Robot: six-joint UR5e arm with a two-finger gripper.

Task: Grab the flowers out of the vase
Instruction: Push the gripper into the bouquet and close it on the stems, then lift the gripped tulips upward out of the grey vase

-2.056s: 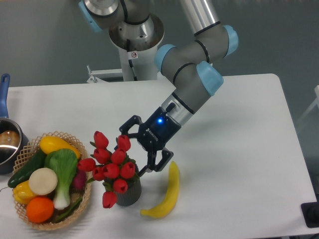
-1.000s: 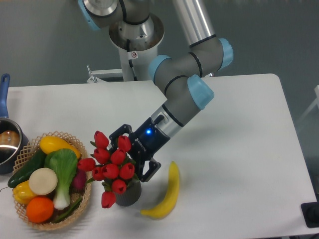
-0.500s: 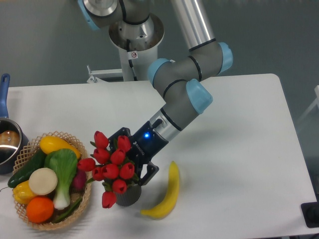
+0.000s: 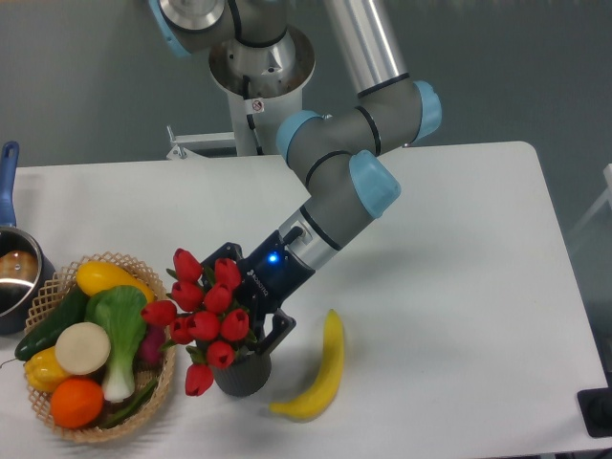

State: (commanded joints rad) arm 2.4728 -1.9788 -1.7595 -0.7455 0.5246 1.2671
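since the earlier frames the black two-finger gripper (image 4: 247, 308) has pushed in behind the bunch of red tulip flowers (image 4: 204, 316), nudging it left. its jaws have not closed yet. flowers remain in the dark grey ribbed vase (image 4: 242, 374); lifting remains.

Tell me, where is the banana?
The banana lies on the white table near the front edge, just right of the dark vase holding the red flowers.
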